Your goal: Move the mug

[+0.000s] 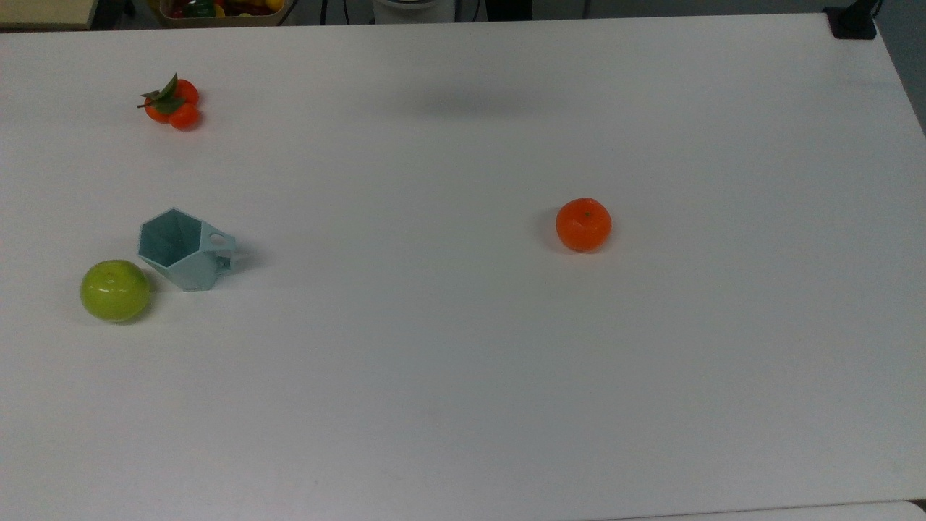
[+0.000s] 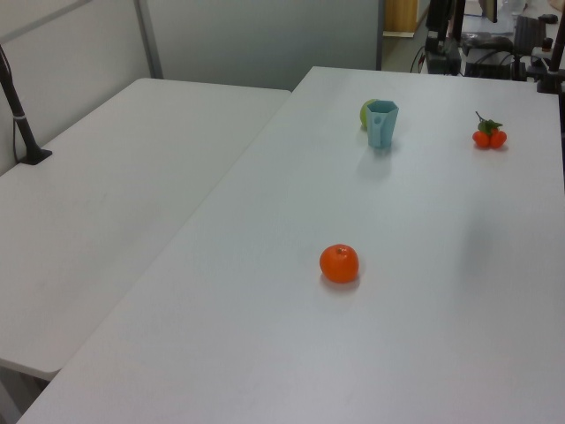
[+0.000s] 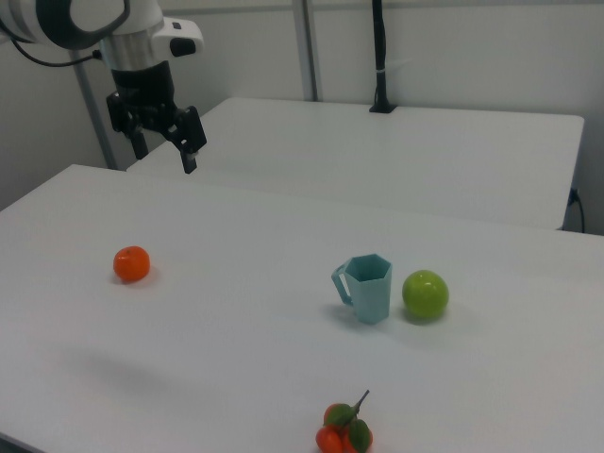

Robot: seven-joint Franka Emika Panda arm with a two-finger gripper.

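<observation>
The pale teal faceted mug stands upright on the white table, at the top view's left, its handle toward the top view's right. I also see the mug far back in the left view and the mug at centre right in the right view. My gripper hangs open and empty high above the table at the right view's upper left, far from the mug and above and behind the orange.
A green apple sits close beside the mug. An orange lies alone at the top view's right. A small red fruit cluster with leaves lies at the top view's upper left. A second white table adjoins.
</observation>
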